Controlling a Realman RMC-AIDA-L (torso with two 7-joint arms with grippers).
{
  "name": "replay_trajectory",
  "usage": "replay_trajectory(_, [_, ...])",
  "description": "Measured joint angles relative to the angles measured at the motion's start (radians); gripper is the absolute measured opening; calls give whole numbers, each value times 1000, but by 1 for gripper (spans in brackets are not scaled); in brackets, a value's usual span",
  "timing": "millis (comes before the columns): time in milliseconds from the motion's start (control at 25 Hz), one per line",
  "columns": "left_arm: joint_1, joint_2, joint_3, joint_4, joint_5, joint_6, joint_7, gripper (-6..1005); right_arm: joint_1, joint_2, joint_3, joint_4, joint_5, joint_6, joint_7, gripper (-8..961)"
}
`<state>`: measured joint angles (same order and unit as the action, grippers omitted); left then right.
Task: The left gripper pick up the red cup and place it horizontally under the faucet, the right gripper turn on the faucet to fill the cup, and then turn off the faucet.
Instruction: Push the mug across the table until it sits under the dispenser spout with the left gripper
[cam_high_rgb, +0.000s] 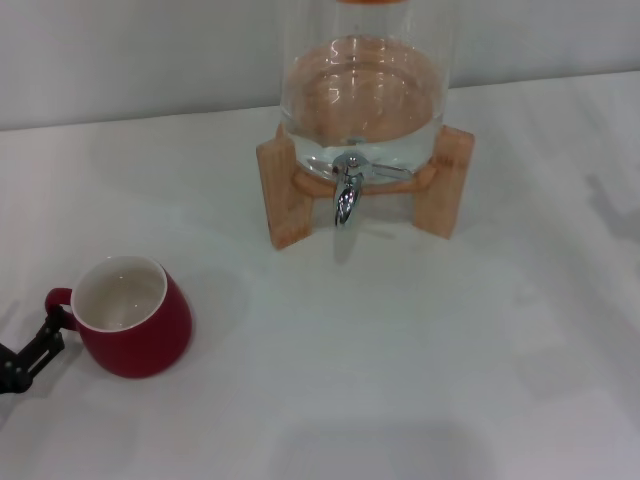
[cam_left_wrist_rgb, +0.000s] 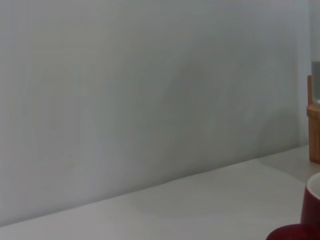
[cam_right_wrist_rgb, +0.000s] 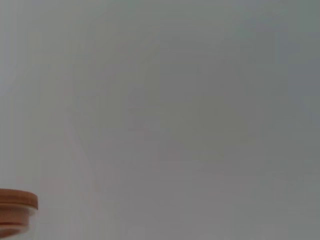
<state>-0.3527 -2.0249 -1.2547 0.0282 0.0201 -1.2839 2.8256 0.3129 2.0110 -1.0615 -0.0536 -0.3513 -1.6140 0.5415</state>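
Left gripper (cam_high_rgb: 50, 325) mostly cut off, seemingly at red cup (cam_high_rgb: 130, 318) handle.

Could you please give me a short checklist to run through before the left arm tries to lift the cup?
1. Left gripper at the handle of the red cup: ok, its tips sit at the loop in the head view.
2. Fingers closed on the handle: cannot tell.
3. Cup upright on the table: ok, white inside faces up.
4. Spot under the faucet free: ok, nothing stands there.
5. Faucet off: ok, no stream is visible below the spout.
6. Right gripper out of the way: ok, it is not in view.
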Motion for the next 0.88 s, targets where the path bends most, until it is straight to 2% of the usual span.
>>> replay_trajectory(880, [-14, 11, 0, 2, -4, 15, 0, 875, 0, 0, 0, 0, 0, 4, 0, 797])
